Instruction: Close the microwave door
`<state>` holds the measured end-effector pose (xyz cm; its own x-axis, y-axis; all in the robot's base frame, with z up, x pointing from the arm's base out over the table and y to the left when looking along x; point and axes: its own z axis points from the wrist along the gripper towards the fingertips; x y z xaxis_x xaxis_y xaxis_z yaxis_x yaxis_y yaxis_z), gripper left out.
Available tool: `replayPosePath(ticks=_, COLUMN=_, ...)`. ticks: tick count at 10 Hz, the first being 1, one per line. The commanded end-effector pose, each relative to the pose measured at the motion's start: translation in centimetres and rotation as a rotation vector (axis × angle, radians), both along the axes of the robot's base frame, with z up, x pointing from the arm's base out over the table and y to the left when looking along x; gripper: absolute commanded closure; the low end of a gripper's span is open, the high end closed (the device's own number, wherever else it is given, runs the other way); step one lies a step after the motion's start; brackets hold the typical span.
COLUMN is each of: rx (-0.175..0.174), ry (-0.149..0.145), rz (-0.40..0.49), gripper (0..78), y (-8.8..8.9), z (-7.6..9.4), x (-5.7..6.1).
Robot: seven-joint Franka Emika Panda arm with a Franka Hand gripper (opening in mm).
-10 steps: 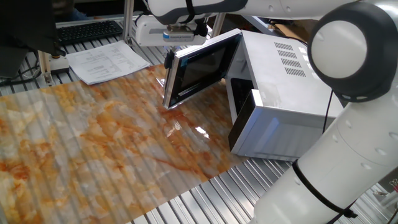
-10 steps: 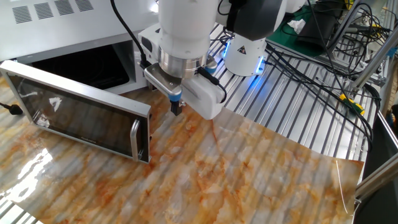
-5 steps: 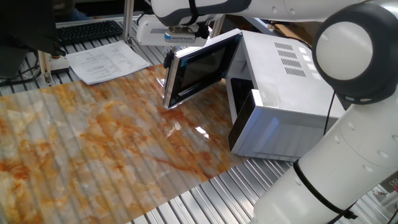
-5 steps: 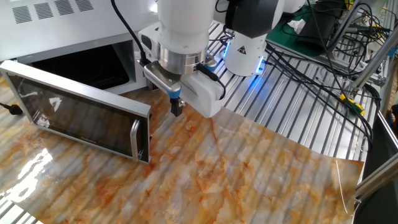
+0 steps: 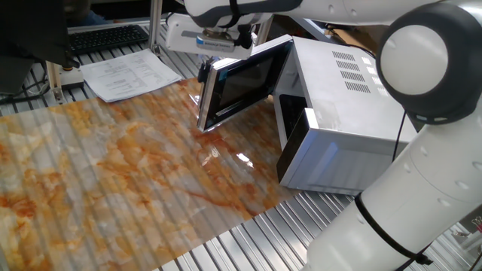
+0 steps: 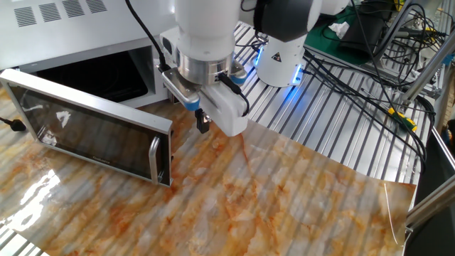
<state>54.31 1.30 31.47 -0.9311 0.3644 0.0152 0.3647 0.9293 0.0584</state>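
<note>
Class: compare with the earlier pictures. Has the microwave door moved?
No. The microwave door stays wide open, unchanged against the microwave; only the gripper shifted slightly.

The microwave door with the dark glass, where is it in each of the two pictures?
One fixed view: the dark-glass microwave door stands swung open at upper centre, left of the boxy silver microwave.
The other fixed view: the door sits at the left, its window facing the camera.
Shared landmark: the vertical silver bar handle, with the gripper just by it.

Microwave (image 5: pixel 343 113): silver box, cavity open before me.
Microwave door (image 6: pixel 92 135): swung wide, dark glass, upright.
</note>
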Motion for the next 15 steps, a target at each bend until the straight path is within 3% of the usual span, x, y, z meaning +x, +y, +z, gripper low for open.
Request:
replayPosePath(ticks=1, rx=-0.016, ry=0.002, rz=-0.040, gripper=77.6, y=0.0, z=0.2, x=0.2)
replayPosePath(ticks=2, rx=-0.027, ry=0.002, rz=-0.049, gripper=77.6, y=0.8, z=0.8, x=2.6)
replayPosePath(ticks=3, rx=-0.028, ry=0.003, rz=-0.062, gripper=77.6, y=1.1, z=1.2, x=4.0)
replayPosePath(ticks=4, rx=-0.029, ry=0.001, rz=-0.063, gripper=77.6, y=1.1, z=1.3, x=4.3)
replayPosePath(ticks=5, rx=-0.039, ry=-0.004, rz=-0.057, gripper=77.6, y=0.9, z=1.3, x=5.7)
replayPosePath(ticks=10, rx=-0.054, ry=-0.019, rz=-0.006, gripper=77.6, y=-1.0, z=1.1, x=9.7)
replayPosePath(ticks=15, rx=-0.058, ry=-0.023, rz=0.061, gripper=77.6, y=-3.3, z=1.0, x=12.8)
